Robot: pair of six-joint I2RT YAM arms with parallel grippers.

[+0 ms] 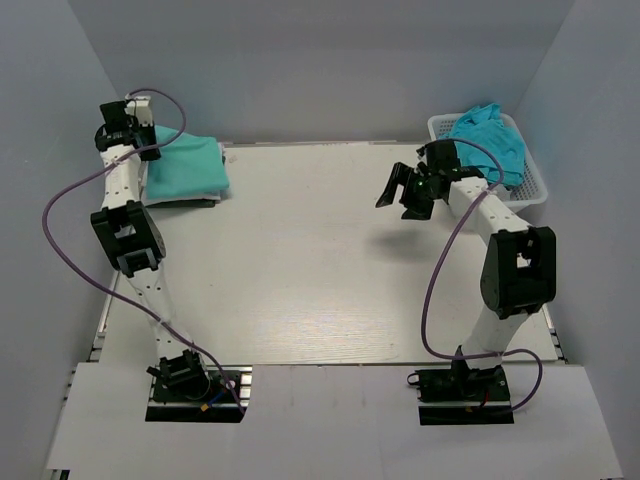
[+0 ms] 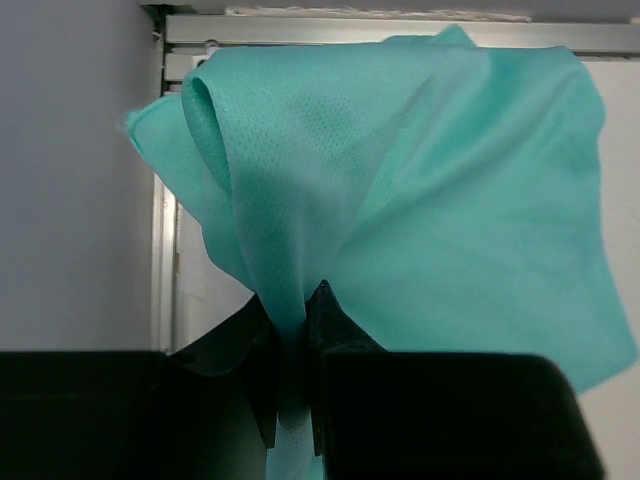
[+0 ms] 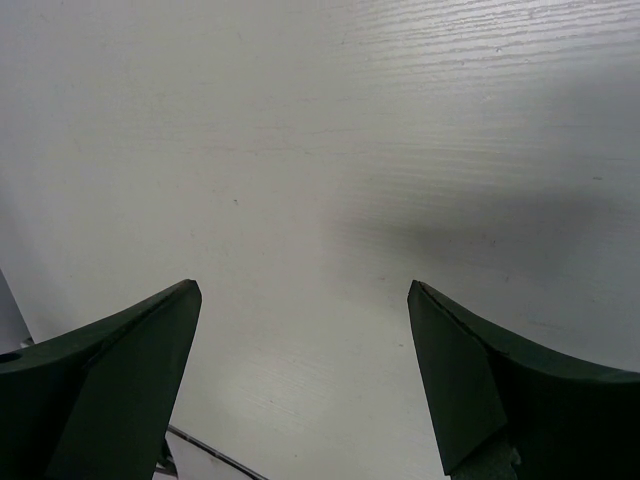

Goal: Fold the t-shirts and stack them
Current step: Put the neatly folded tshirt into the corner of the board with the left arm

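Teal t-shirt (image 1: 185, 165) sits at the upper left of the top view, in the far left corner of the counter (image 1: 320, 260), lying as a roughly folded slab with a white layer (image 1: 190, 198) showing under its near edge. You cannot tell from these views what that white layer is.

Your left fingers (image 2: 330, 325) are pressed together on a bunched fold of the shirt. In the left wrist view the mesh cloth runs up out of the pinch at the bottom centre and fans out across most of the frame, with a rolled edge at the upper left. In the top view those fingers are at the shirt's left edge, close to the side wall.

Your right fingers (image 3: 120, 380) are spread wide and hold nothing. The right wrist view shows only bare counter between them. From above they hang over the counter in the upper right of the frame, just left of the white basket (image 1: 538, 190). More blue-green t-shirts (image 1: 490, 135) lie crumpled in that basket, heaped above its rim.
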